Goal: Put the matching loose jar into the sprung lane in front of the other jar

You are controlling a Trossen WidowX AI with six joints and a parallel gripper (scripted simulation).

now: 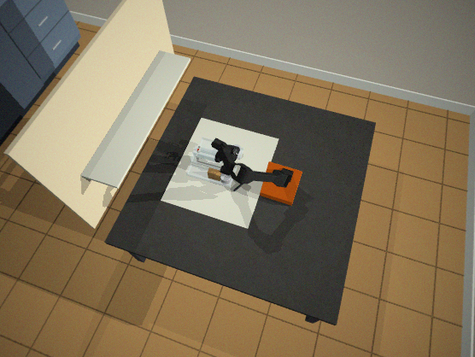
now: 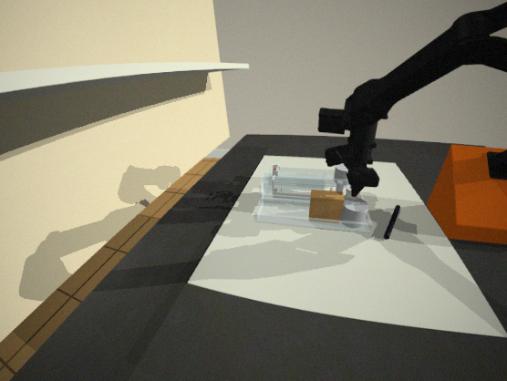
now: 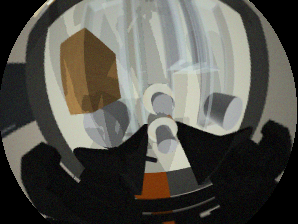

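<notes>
My gripper (image 3: pixel 161 125) (image 2: pixel 356 193) is shut on a small jar with a pale round rim and a grey end (image 3: pixel 167 145). Another similar jar (image 3: pixel 162 103) stands just ahead of it in the wrist view, between the rails of the clear rack (image 2: pixel 270 219). The fingers are low over the rack's front end. The arm hides the held jar in the top view. A grey cylinder (image 3: pixel 231 111) (image 2: pixel 340 173) is to the right in the wrist view. A wider grey cylinder (image 2: pixel 356 213) (image 3: pixel 106 125) stands beside a brown box (image 2: pixel 326 205) (image 3: pixel 89 70). The jar's contact with the lane floor and stop cannot be made out.
The clear rack stands on a white mat (image 1: pixel 231 213) (image 2: pixel 292 292). A black rod (image 2: pixel 392 221) lies near its front. An orange block (image 1: pixel 278 196) (image 2: pixel 474 196) is under the arm base. A pale shelf (image 1: pixel 141 119) (image 2: pixel 137 73) and panel stand beyond the table (image 1: pixel 299 265).
</notes>
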